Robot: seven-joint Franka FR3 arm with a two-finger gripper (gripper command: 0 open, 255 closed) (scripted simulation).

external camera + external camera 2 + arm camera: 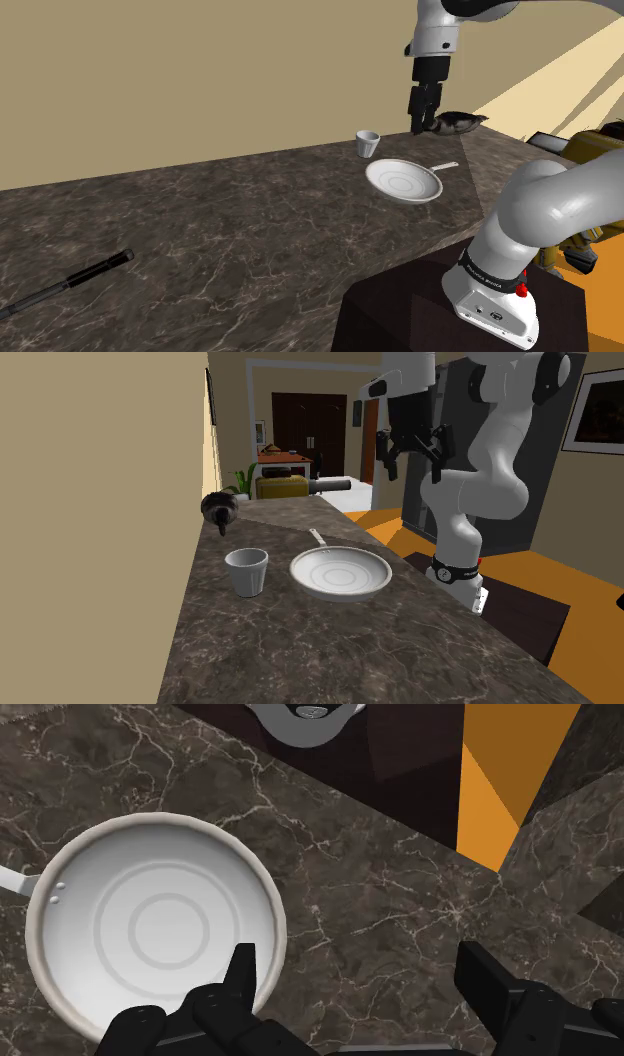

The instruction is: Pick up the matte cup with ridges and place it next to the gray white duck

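Steering the wide-open, empty gripper (421,122) away from the pan (404,181), you centre it over the cup (368,143) at the shoulder view's upper middle before descending.

A white pan (403,181) and black rod (70,281) lie well apart on the marbled counter (230,230).

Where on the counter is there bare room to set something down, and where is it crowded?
Widest bare stretch: between the pan and the black rod at the shoulder view's lower left. A smaller patch between the cup and the duck, along the wall. Crowded: cup and pan stand close together.
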